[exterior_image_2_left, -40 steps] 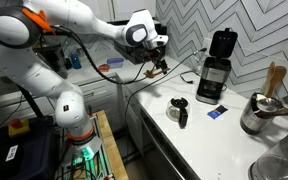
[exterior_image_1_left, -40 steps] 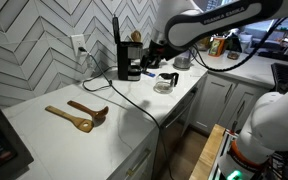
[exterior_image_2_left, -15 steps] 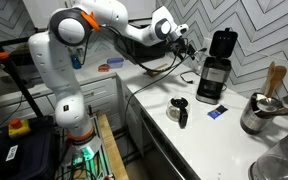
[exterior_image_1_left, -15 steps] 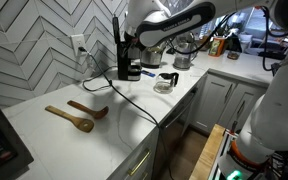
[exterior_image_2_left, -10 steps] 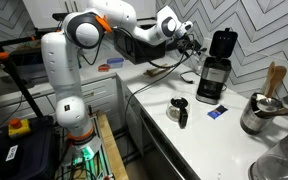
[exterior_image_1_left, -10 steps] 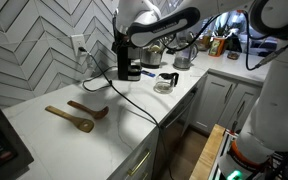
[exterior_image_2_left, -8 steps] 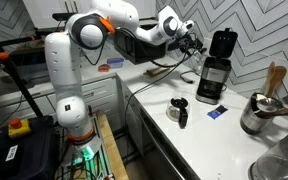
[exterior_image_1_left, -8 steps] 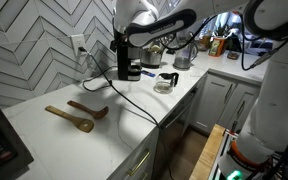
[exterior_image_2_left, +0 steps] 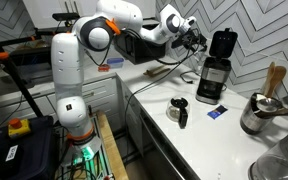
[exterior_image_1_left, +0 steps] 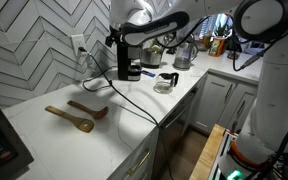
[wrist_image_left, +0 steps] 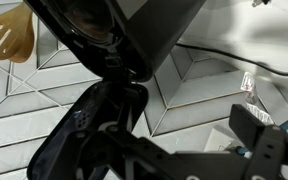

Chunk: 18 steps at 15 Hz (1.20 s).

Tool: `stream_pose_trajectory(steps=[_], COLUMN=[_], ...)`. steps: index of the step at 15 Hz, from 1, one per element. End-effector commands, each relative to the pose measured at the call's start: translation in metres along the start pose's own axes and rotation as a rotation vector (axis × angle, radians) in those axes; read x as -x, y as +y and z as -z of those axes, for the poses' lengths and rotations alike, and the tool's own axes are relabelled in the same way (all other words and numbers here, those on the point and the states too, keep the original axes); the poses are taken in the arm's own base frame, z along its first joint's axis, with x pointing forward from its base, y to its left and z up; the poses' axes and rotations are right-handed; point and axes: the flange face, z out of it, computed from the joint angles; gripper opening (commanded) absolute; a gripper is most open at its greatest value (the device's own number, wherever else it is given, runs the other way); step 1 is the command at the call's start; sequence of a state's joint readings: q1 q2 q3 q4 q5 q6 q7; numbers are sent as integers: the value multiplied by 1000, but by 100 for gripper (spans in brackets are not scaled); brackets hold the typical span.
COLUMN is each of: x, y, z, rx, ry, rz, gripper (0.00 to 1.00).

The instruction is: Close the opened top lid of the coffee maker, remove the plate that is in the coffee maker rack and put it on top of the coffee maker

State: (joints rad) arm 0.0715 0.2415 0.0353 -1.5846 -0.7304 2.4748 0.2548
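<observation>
1. We log the coffee maker (exterior_image_2_left: 213, 80) at the back of the worktop (exterior_image_2_left: 234, 140), against the tiled wall.
2. Its top lid (exterior_image_2_left: 222, 43) stands raised, near upright.
3. The end effector (exterior_image_2_left: 196, 38) hovers just beside that lid, jaws spread wide, holding nothing.
4. A glass carafe (exterior_image_1_left: 164, 83) sits on the worktop near the machine, not touching it.
5. There is no plate or rack for us to make out.
</observation>
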Motion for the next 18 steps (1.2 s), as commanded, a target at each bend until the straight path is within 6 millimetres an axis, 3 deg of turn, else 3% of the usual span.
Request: stream_pose_trajectory(steps=[1, 7, 14, 18], x=[0, -6, -2, 2], y=[3, 10, 21, 26], z=[1, 10, 12, 2], rx=[16, 108, 256, 254], ry=[14, 153, 253, 289], rz=[3, 22, -154, -240], gripper=[100, 100, 100, 100])
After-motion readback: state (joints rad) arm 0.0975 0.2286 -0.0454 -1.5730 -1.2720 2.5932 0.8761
